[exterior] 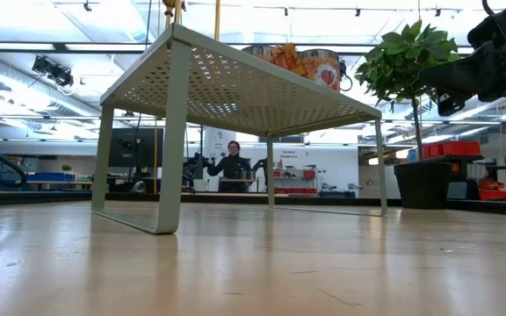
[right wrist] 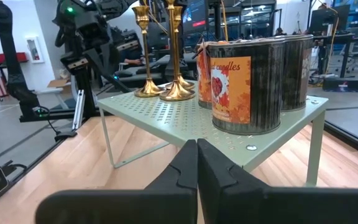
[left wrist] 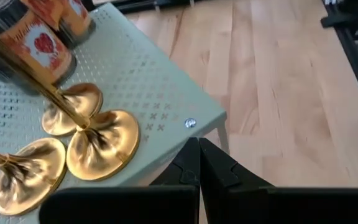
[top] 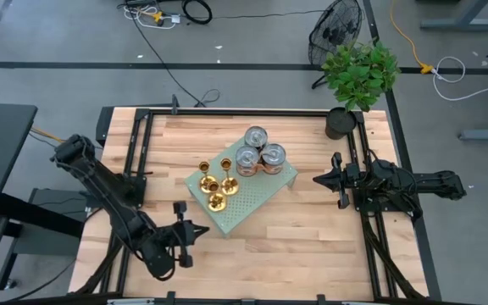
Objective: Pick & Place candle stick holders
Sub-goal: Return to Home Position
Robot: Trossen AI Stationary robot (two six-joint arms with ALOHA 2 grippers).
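Three gold candle stick holders [top: 214, 184] stand on their round flared bases on the left part of a pale green perforated stand [top: 265, 199] at mid-table; they also show in the left wrist view [left wrist: 101, 143] and the right wrist view [right wrist: 176, 50]. My left gripper [top: 204, 230] is shut and empty, near the table's near-left, just short of the stand's near corner. My right gripper [top: 318, 179] is shut and empty, to the right of the stand.
Three silver cans [top: 259, 156] with orange labels stand on the stand's far right part, close beside the holders. A potted plant [top: 356, 80] stands at the table's far right corner. Bare wood lies near and to the right of the stand.
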